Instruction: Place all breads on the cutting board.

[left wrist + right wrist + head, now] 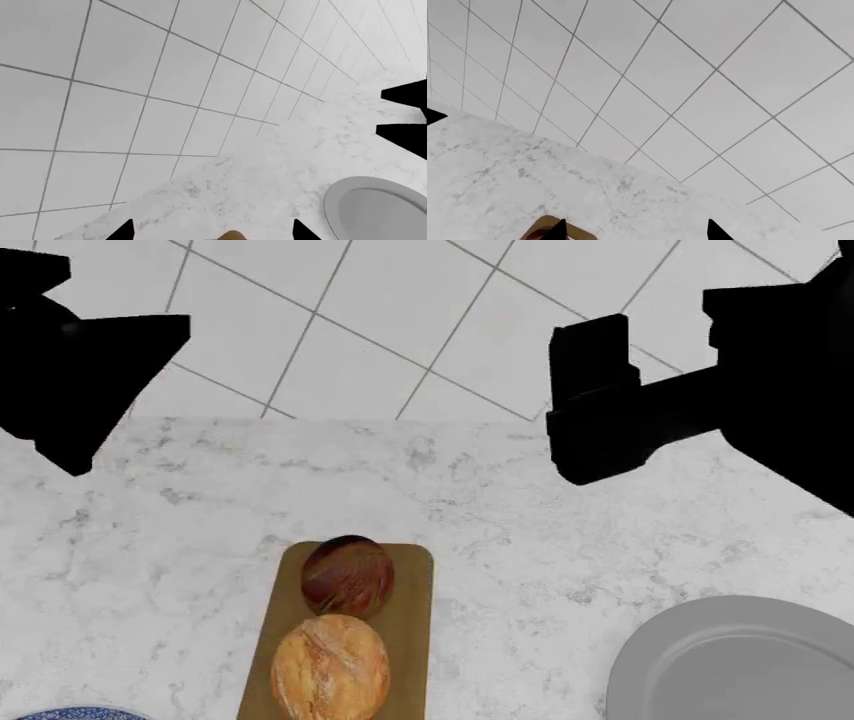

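The breads both lie on the cutting board (407, 640) in the head view: the dark glossy roll (347, 575) sits at the far end of the board and the golden scored roll (331, 665) just near of it, the two touching or almost so. The board lies lengthwise on the marble desk (160, 530), toward the near edge of the view. A grey plate (734, 660) sits well apart to the right, and the rim of a blue patterned plate (80, 712) shows at the near left corner.

Judging from how things lie, the placing step looks done; nothing seems left to carry. The next move, as I read it, calls only for keeping both arms clear of the board so neither roll gets nudged off.

The left end effector (213, 229) shows two dark fingertips spread wide with nothing clamped between them; a sliver of tan peeks at the frame edge below it. The right end effector (635, 229) is likewise wide and holds nothing, with a corner of the board visible near one fingertip. In the head view both arms hang far of the board, left and right, well apart from the rolls.
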